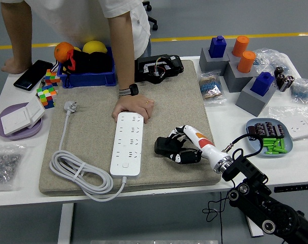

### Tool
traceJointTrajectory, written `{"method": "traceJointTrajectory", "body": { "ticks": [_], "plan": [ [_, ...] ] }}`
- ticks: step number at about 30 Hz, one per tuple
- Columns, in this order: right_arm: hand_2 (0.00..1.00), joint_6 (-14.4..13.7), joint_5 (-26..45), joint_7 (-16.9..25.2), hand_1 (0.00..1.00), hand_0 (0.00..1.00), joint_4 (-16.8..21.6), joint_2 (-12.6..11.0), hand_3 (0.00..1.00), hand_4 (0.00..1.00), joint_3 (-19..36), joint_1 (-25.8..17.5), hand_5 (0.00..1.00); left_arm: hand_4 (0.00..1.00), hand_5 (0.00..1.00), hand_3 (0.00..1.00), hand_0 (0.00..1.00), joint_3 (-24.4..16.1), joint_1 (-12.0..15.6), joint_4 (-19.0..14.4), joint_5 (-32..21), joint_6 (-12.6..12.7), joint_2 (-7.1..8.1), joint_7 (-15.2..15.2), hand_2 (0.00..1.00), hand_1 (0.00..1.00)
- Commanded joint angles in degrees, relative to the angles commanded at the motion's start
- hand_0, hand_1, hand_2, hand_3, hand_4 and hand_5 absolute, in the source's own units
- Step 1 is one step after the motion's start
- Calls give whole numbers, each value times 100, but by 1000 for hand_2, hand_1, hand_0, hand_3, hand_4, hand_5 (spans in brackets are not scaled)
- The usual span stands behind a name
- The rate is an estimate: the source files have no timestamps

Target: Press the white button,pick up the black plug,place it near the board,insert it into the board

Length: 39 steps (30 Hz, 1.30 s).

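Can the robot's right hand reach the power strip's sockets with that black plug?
Probably yes. The right hand already grips the black plug just right of the white power strip, with only bare mat between them. The person's hand presses only the strip's far end, leaving the nearer sockets uncovered.

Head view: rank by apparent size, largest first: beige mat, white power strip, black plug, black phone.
1. beige mat
2. white power strip
3 and 4. black phone and black plug look alike; the right hand partly covers the plug, so unranked.
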Motion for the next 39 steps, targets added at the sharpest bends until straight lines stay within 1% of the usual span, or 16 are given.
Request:
{"method": "traceJointTrajectory", "body": {
  "ticks": [3, 4, 9, 10, 16, 21, 24, 27, 30, 39],
  "plan": [
    [473, -15, -30, 7, 448, 404, 44, -5, 434, 782, 12, -15, 2, 521, 103, 679, 650, 6, 0, 0, -2, -3, 3, 3, 634, 640],
    [500, -14, -38, 2, 470, 425, 79, -9, 495, 775, 18, -20, 2, 520, 101, 679, 650, 7, 0, 0, -2, -4, 5, 5, 634, 640],
    [500, -5, -50, -33, 470, 425, 319, -34, 495, 775, 20, -5, 2, 520, 101, 679, 650, -9, 10, 0, 18, -6, 16, 13, 634, 640],
    [504, 9, -54, -53, 477, 428, 405, -39, 510, 786, 17, 7, 2, 521, 101, 679, 650, -4, 12, 0, 17, -7, 19, 13, 634, 640],
    [506, 70, -96, -201, 480, 436, 908, -108, 518, 791, -103, 138, 2, 520, 98, 679, 650, 11, -1, 0, 10, -12, 33, 10, 634, 640],
    [506, 152, -225, -460, 480, 436, 1333, -150, 518, 791, -239, 217, 2, 520, 98, 679, 650, -2, 0, 0, 33, -16, 48, 14, 634, 640],
    [510, 170, -252, -583, 480, 442, 1536, -161, 523, 790, -363, 214, 2, 521, 100, 679, 650, -14, 14, 0, 51, -17, 56, 18, 634, 640],
    [510, 152, -217, -612, 480, 442, 1656, -153, 523, 790, -498, 203, 2, 521, 100, 679, 650, -28, 28, 0, 67, -16, 60, 22, 634, 640],
    [510, 114, -200, -618, 479, 442, 1649, -97, 526, 796, -676, 261, 2, 523, 100, 680, 650, -43, 52, 0, 83, -16, 60, 25, 634, 640],
    [507, 29, -367, -707, 478, 443, 1152, 83, 527, 801, -1015, 543, 2, 523, 99, 680, 650, -31, 46, 0, 68, -15, 54, 10, 634, 640]
  ]
}}
